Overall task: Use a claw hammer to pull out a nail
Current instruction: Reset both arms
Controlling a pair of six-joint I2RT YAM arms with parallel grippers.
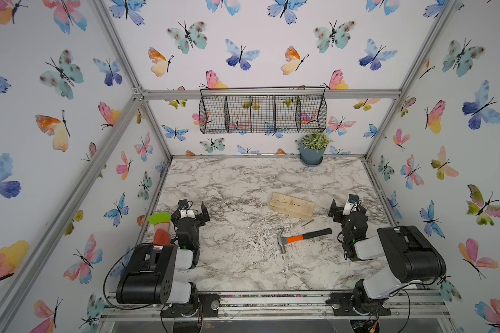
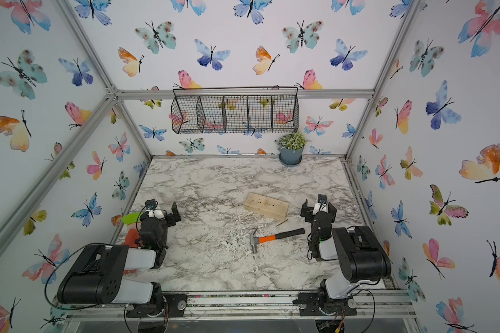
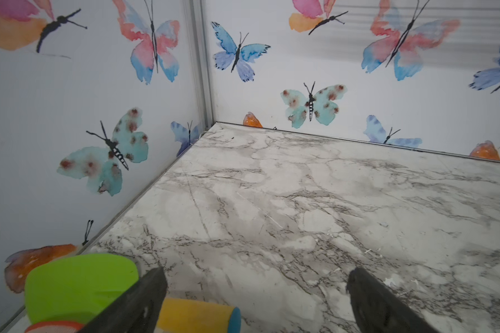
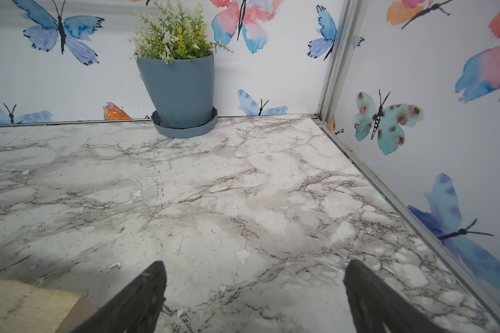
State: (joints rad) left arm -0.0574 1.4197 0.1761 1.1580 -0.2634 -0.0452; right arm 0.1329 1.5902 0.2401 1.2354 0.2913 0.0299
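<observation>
Both left gripper [image 3: 257, 272] and right gripper [image 4: 255, 264] are spread and empty, the claw hammer [image 1: 300, 238] is laid flat at lower centre in a top view, and the unclamped wooden block [image 1: 291, 205] above it may be dragged when levered.

Bright, even, diffuse light, faint soft shadows on the marble tabletop [image 1: 243, 184], butterfly walls [image 1: 26, 121] stretched toward picture edges in both top views, left gripper [image 3: 257, 272] fingertips [image 3: 139, 297] blurred in its wrist view.
</observation>
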